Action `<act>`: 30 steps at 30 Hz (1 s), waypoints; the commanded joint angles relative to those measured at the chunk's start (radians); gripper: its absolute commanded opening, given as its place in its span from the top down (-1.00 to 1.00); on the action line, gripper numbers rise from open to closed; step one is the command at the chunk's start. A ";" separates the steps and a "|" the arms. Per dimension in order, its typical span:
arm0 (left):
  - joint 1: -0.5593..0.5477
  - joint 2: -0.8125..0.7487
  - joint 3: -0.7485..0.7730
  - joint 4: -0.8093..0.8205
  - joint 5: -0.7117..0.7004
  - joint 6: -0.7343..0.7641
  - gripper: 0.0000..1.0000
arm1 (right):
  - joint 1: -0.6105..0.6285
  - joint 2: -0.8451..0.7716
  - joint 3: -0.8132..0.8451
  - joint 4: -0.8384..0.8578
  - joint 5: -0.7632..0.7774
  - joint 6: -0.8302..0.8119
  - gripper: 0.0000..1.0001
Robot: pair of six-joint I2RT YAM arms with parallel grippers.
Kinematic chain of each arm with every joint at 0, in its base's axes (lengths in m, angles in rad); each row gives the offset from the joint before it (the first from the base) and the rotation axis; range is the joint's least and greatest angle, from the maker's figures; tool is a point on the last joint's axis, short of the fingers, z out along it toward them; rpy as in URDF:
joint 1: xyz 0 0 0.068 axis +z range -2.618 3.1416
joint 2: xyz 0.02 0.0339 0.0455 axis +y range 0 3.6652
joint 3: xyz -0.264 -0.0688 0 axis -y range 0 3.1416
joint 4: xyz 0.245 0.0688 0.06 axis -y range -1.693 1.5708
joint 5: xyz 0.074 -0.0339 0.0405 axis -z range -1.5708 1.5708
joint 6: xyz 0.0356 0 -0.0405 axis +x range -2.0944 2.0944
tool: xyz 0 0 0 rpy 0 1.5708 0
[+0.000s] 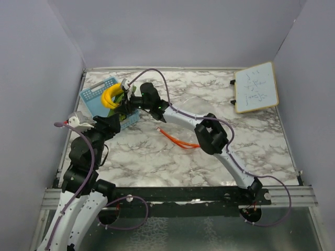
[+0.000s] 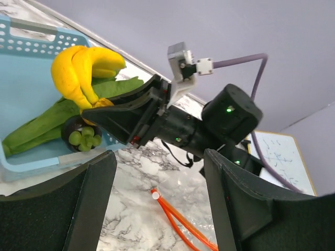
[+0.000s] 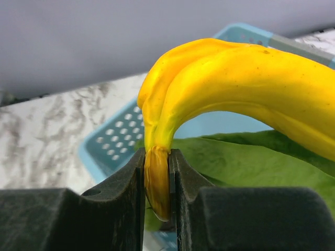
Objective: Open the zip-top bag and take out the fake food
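Note:
My right gripper (image 3: 157, 180) is shut on the brown stem of the yellow piece of fake food (image 3: 235, 73), a banana bunch (image 1: 109, 97) that hangs over the light-blue basket (image 1: 92, 95). Inside the basket lie the long green leafy piece (image 2: 36, 128) and the small dark round piece (image 2: 84, 137). The zip-top bag (image 1: 178, 140) lies flat on the marble table, its orange-red strip (image 2: 178, 219) showing between the fingers of my left gripper (image 2: 157, 157). That gripper is open and holds nothing, hovering above the table near the front edge of the basket.
The basket (image 2: 31, 42) stands at the back left near the wall. A small whiteboard (image 1: 255, 87) lies at the back right. My right arm stretches diagonally across the table's middle. Grey walls enclose three sides.

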State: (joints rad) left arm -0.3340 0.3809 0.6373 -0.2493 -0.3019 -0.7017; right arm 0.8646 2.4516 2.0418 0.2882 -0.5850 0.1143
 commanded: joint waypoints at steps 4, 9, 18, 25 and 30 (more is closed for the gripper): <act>0.000 -0.023 0.030 -0.124 -0.063 0.022 -0.42 | 0.005 0.276 0.465 -0.173 0.076 -0.063 0.86; 0.000 0.001 0.005 -0.125 -0.037 0.009 -0.45 | 0.005 0.253 0.350 -0.045 0.062 -0.020 0.28; 0.001 0.147 -0.007 -0.009 -0.011 0.021 -0.50 | 0.005 0.002 0.031 0.067 0.048 -0.117 -0.81; 0.005 0.390 0.094 0.095 -0.033 0.086 -0.52 | 0.001 -0.336 -0.450 0.306 0.149 -0.126 -0.81; 0.051 0.562 0.169 0.154 0.018 0.069 -0.54 | -0.001 -0.486 -0.609 0.244 0.223 -0.172 -0.65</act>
State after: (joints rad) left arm -0.3164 0.8459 0.7433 -0.1810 -0.3336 -0.6407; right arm 0.8474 2.0644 1.5341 0.4881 -0.4507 -0.0128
